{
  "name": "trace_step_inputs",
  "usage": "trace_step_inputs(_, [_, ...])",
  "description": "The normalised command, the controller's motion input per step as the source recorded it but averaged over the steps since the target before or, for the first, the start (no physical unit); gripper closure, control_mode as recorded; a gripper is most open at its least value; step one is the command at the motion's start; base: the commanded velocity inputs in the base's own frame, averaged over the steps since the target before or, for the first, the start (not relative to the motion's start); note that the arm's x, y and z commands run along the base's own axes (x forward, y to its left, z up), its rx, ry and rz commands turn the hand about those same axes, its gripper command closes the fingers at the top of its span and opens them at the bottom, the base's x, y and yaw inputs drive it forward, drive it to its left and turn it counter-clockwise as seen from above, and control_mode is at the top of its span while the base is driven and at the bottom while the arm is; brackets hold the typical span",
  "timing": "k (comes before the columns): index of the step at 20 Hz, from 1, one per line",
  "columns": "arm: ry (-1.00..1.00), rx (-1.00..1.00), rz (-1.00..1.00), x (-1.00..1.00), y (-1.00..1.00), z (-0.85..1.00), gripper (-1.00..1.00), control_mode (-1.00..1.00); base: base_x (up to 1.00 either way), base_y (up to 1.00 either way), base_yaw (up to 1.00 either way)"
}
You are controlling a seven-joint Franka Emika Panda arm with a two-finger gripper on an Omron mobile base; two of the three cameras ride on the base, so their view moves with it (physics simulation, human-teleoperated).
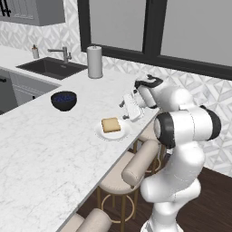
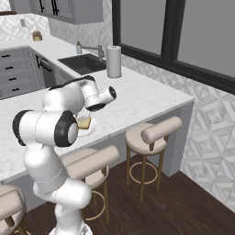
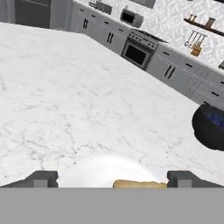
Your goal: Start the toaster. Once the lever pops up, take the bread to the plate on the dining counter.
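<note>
The bread [image 1: 111,124], a tan slice with a brown crust, lies flat on the small white plate [image 1: 100,133] near the edge of the dining counter [image 1: 45,149]. My gripper [image 1: 127,112] hovers just right of and above the plate, open and holding nothing. In the hand view the gripper [image 3: 113,179] has its two dark fingertips [image 3: 41,178] spread wide. The plate [image 3: 96,168] and the edge of the bread [image 3: 140,184] sit low between them. The right base view shows the bread [image 2: 84,122] behind my arm. A low grey box [image 3: 103,7] on the far counter may be the toaster.
A dark blue bowl [image 1: 63,100] stands on the counter left of the plate. A paper towel roll [image 1: 94,62] and a sink [image 1: 52,67] are farther back. Padded stools [image 1: 136,167] line the counter's overhang beside my base. Cabinets and an oven [image 3: 135,53] lie beyond.
</note>
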Motion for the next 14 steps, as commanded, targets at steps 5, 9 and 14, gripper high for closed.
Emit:
trace_step_inputs(5, [-0.46,-0.22,0.00,-1.00,0.24,0.31,-1.00,-1.00,0.00,0.00,0.00])
trace_step_inputs(9, [-0.43,-0.26,0.00,-1.00,0.16,0.34,-1.00,-1.00,0.00,0.00,0.00])
trace_step_inputs(14, [-0.41,-0.31,0.00,-1.00,0.15,0.15,-1.00,-1.00,0.00,0.00,0.00])
